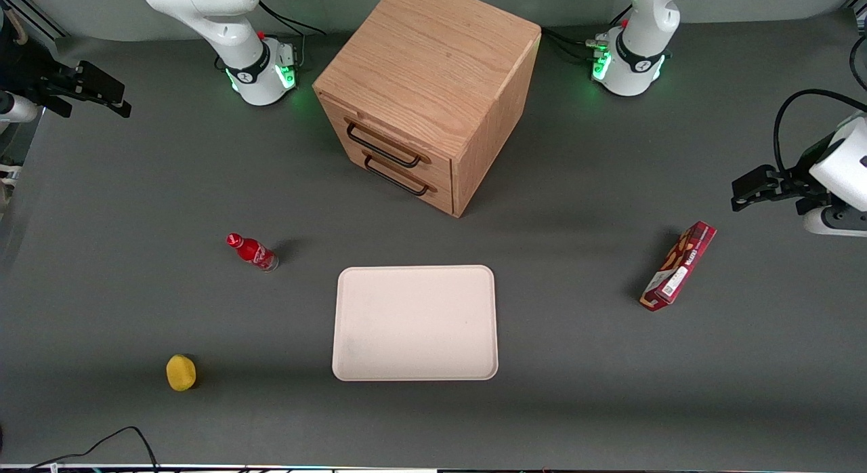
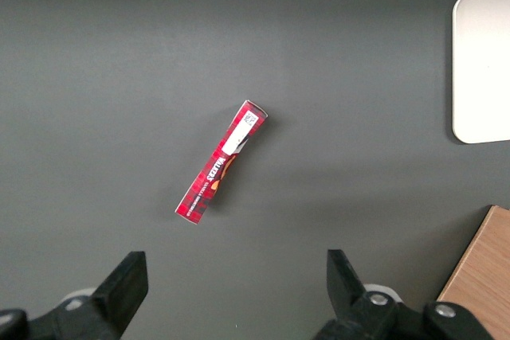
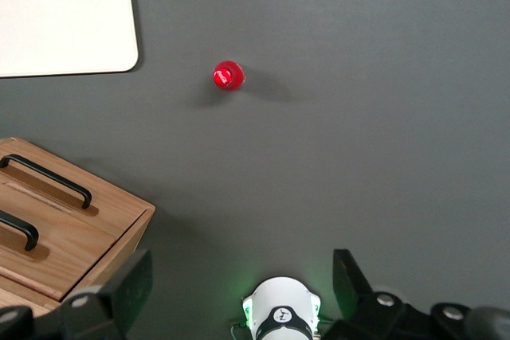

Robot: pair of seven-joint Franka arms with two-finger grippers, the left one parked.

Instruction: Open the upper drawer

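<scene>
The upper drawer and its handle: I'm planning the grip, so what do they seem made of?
The upper drawer looks like light oak, matte, with visible grain. Its handle seems black metal, a thin bar, though coated plastic is possible. The hand, open, hangs above the table toward the working arm's end, well clear of the cabinet.

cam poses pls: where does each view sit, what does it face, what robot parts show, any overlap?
Front view: high, facing both arms across the table; the gripper hangs open above the working arm's end, away from the upper drawer.
Right wrist view: looks straight down; open fingers frame the red bottle and cabinet corner.
Left wrist view: looks down on the red box.
Shared: the tray shows in all three.
</scene>
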